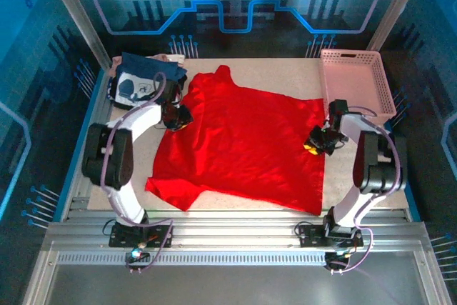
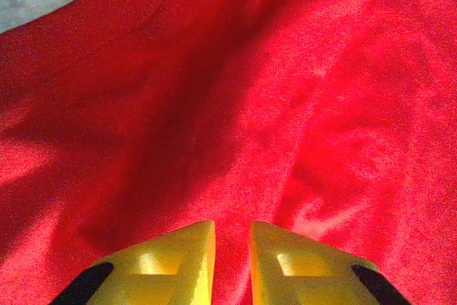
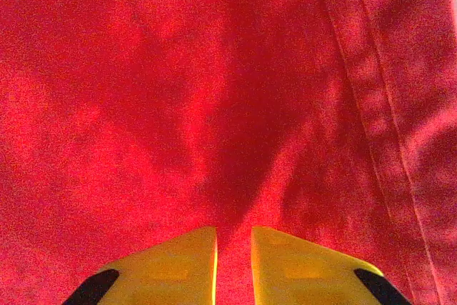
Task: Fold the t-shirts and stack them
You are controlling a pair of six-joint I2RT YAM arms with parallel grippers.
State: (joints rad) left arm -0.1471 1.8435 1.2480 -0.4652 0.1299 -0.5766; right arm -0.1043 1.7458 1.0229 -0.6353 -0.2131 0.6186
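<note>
You had a red t-shirt and a pile of several garments on the table point(image 1: 285, 66). The single red t-shirt point(image 1: 246, 144) lay spread open across the middle of the surface, one sleeve pointing at the far edge, the other reaching toward the near left corner, and its right side stopping just short of the right edge. The pile, a navy garment on top, sat bunched in the far left corner, a white-grey print showing on its upper side; it lay just beside the red t-shirt, and I could not tell whether the two touched. One pink basket point(image 1: 357, 83) stood in the far right corner, apart from both. Your right arm was down on the red cloth, your left just above it. Your left gripper point(image 1: 178, 121) was over the shirt's left border, near the navy bundle. In its wrist view the two yellow fingers point(image 2: 178, 262) stood nearly together with a thin strip of red cloth in the gap and creases running toward it, so it was closing over the red t-shirt; a patch of bare table showed at the upper left corner of that view. Your right gripper point(image 1: 313, 146) sat on the shirt's right border, near the table's right edge. Its two yellow fingers point(image 3: 300, 266) were likewise drawn close with red cloth between them, closing on the same shirt, and one stitched hem point(image 3: 371, 105) ran down the cloth just to their right.
</note>
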